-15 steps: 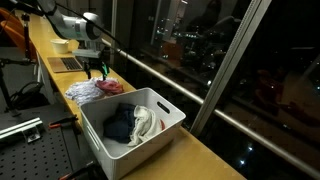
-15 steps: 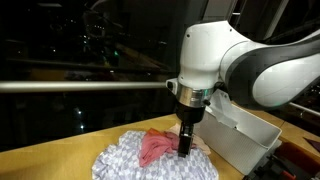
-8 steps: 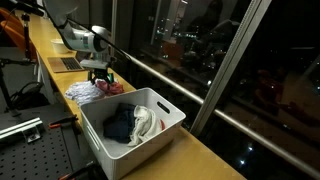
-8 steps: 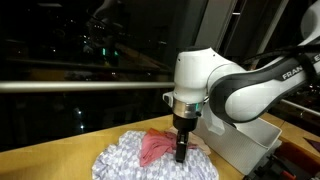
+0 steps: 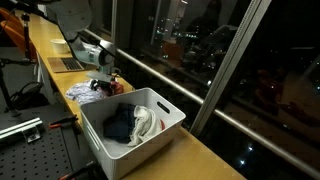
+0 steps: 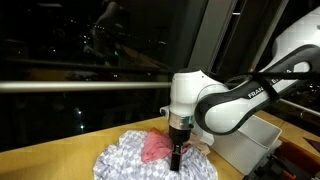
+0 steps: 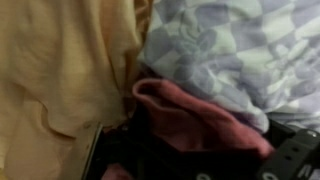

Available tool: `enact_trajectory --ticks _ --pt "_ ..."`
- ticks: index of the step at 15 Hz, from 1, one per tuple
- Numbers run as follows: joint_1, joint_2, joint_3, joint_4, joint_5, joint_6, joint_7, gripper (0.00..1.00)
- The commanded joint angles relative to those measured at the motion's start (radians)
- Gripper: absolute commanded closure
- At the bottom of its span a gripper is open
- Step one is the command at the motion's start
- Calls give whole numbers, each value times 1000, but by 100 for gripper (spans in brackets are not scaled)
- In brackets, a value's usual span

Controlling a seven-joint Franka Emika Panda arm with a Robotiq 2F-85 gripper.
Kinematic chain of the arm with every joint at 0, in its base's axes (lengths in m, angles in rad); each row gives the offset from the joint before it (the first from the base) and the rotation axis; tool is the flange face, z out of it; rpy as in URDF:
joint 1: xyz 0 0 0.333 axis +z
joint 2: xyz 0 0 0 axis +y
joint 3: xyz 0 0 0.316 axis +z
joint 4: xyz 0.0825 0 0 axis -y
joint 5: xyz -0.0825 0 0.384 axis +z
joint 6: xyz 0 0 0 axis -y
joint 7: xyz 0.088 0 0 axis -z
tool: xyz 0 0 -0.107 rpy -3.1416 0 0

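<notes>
A pink cloth (image 6: 154,147) lies crumpled on top of a white and blue patterned cloth (image 6: 118,161) on the wooden counter (image 7: 55,70). My gripper (image 6: 176,160) points straight down and presses into the pink cloth at its right edge. In the wrist view the pink cloth (image 7: 190,112) fills the space between the two dark fingers, which stand wide apart at the bottom corners, so the gripper (image 7: 195,152) is open around the fabric. The patterned cloth (image 7: 240,45) spreads beyond it. In an exterior view the gripper (image 5: 105,82) sits low on the pile (image 5: 82,94).
A white plastic bin (image 5: 168,127) holding dark and light clothes (image 5: 130,122) stands close beside the pile; its wall (image 6: 250,140) is right next to the arm. A laptop (image 5: 68,63) and a bowl (image 5: 61,46) lie farther along the counter. A window rail (image 6: 80,85) runs behind.
The arm has come down over the last second, bringing the gripper from above the pile into the pink cloth. The cloths have not shifted.
</notes>
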Motion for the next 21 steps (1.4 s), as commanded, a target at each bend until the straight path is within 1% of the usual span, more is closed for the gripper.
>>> enact_trajectory --ticks 1,2,3,5,9,11,12,15,18,21 --pt "-8 22 8 16 36 20 -14 41" --pt "-7 6 7 5 40 20 -9 47" --pt "-6 -6 6 -1 44 16 -5 56" --pt "3 -63 3 -36 45 2 16 71" --pt "26 -249 -5 -147 27 -22 77 99" --pt "35 -342 -11 -186 15 -49 109 100" --pt "36 -390 -11 -202 11 -65 122 98" --pt "28 -534 -7 -230 -8 -145 156 97" --pt "-3 -667 0 -226 -20 -245 166 97" --pt "-56 -785 1 -206 -4 -337 133 97"
